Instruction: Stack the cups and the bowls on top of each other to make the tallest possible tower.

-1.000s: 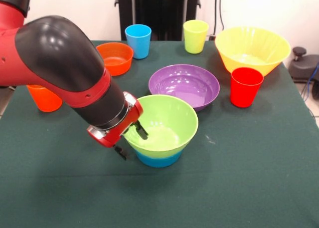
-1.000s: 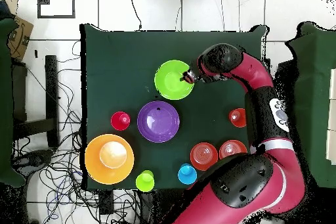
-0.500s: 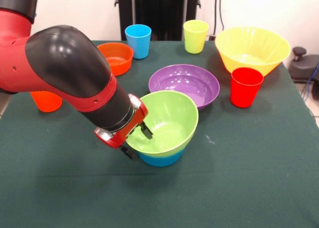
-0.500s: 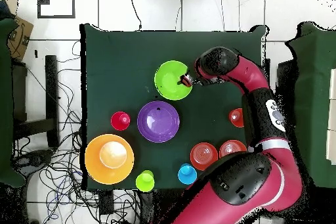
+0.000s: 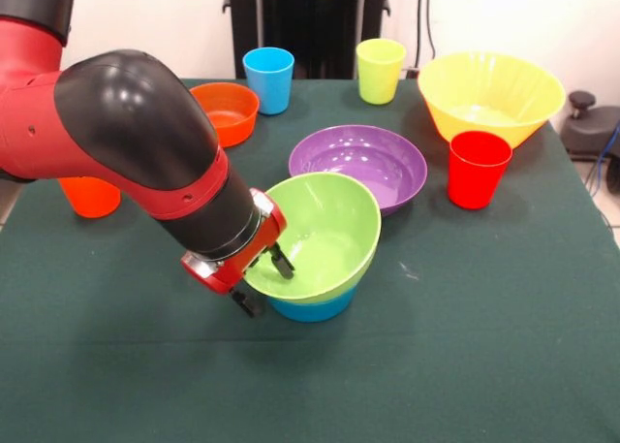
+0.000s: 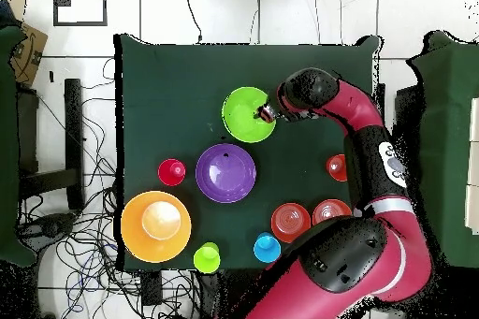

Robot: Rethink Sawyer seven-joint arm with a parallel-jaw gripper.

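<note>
Mostly hidden under the lime green bowl (image 5: 320, 235), the small blue bowl (image 5: 312, 309) shows only a crescent of its side in the front view and nothing from overhead; these two make the tower, near the middle of the green tabletop (image 5: 484, 346); the green bowl sits tilted, its rim lowered on the side where the hand (image 5: 260, 280) is; the hand is open around that rim at about 8 o'clock of the bowl, one finger inside and one outside; the outer finger is partly lost in shadow.

At 12 o'clock of the tower lies the wide purple bowl (image 5: 358, 165), its near edge cut off by the green rim; at 2 o'clock stands the red cup (image 5: 478, 169), overlapping the largest yellow bowl (image 5: 489, 96); the light blue cup (image 5: 268, 79) and yellow-green cup (image 5: 380, 70) stand at the far edge; a small orange bowl (image 5: 227, 111) shows beside the arm, which covers most of the orange cup (image 5: 89, 196); a second orange bowl (image 6: 332, 211) appears only from overhead; no writing can be read on any piece.
</note>
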